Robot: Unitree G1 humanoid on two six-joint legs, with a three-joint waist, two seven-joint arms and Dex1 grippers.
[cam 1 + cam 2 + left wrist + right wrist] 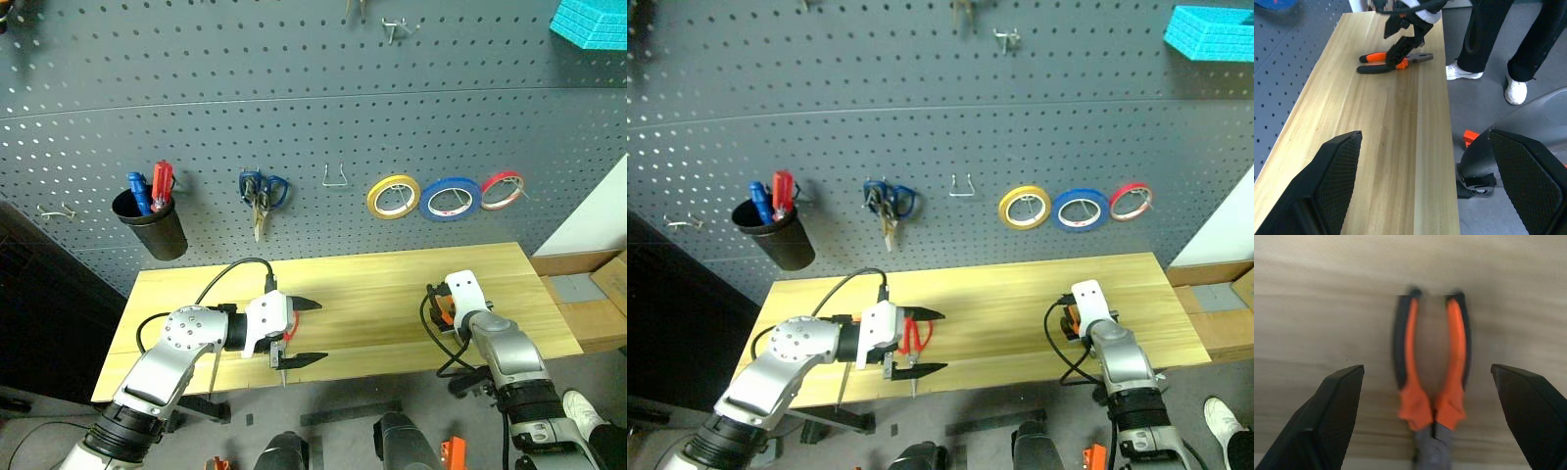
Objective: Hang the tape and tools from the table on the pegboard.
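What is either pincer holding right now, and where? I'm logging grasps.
Nothing. The right pincer hangs open over the pliers lying on the table; the left pincer is open too.

So there's this long light yellowish wooden table (372, 284) in front of the wall. Orange-and-black-handled pliers (1393, 61) lie flat near its right end, and red-handled scissors (913, 338) sit toward the left front edge.

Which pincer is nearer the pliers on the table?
Right. The right pincer hangs open directly over the pliers; the left pincer is open farther along the table.
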